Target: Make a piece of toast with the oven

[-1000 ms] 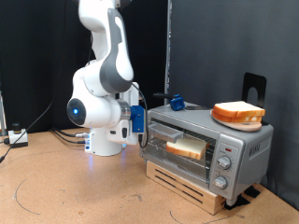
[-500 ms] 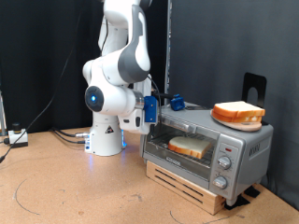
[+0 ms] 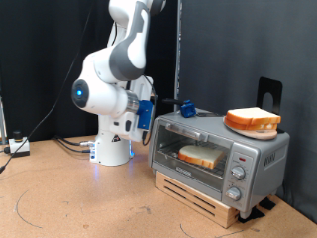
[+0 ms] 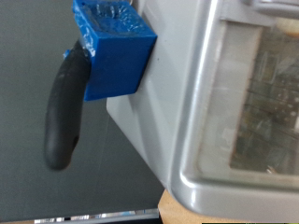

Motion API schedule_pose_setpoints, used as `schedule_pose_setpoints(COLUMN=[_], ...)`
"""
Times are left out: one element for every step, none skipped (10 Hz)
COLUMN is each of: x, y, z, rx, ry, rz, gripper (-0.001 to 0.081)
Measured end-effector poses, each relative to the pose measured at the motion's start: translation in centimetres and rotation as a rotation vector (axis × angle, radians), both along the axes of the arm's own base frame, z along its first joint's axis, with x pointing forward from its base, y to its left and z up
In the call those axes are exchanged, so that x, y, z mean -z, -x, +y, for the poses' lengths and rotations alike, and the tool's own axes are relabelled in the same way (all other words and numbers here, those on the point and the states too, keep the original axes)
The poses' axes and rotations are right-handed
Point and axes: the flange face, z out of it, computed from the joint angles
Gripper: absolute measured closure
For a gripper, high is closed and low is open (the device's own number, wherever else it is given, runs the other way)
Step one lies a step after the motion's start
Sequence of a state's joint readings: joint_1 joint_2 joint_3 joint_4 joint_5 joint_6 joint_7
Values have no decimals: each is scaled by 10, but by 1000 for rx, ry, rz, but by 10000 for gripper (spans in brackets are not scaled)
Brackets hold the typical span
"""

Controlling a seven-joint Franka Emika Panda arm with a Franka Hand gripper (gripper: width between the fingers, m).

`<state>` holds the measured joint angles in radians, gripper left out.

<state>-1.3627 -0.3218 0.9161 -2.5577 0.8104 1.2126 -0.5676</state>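
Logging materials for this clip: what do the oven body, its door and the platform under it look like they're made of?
Oven: silver-grey, looks like brushed or painted sheet metal with a dull sheen. Its door: seemingly glass, since a bread slice shows through. Platform: pale slats, likely unfinished wood.

The gripper (image 3: pixel 147 111) is a small blue blur beside the oven (image 3: pixel 220 156), at about nine o'clock from it, and its fingertips are too small to make out. In the wrist view the oven (image 4: pixel 201 103) runs off the picture at twelve, three and six o'clock. The piece of toast (image 3: pixel 201 156) behind the glass door is only partly seen. The two knobs (image 3: pixel 238 171) are too tiny to read, maybe with marks around them.
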Motion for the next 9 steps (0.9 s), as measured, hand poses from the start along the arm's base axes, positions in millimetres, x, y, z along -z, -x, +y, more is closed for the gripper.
schedule_pose_setpoints(x=[-4, -7, -9, -8, -9, -11, -13, -14, -12], y=[-1, -2, -5, -4, -5, -10, -17, -25, -33], z=[-14, -28, -37, -36, -37, -41, -49, -58, -67], rx=[14, 22, 27, 26, 25, 27, 39, 65, 95], ry=[-7, -2, -3, -4, -7, -10, -7, -1, 3], rz=[-3, -1, 3, 4, 0, -7, -12, -9, 1], gripper=[-1, -1, -1, -1, -1, -1, -1, -1, -1])
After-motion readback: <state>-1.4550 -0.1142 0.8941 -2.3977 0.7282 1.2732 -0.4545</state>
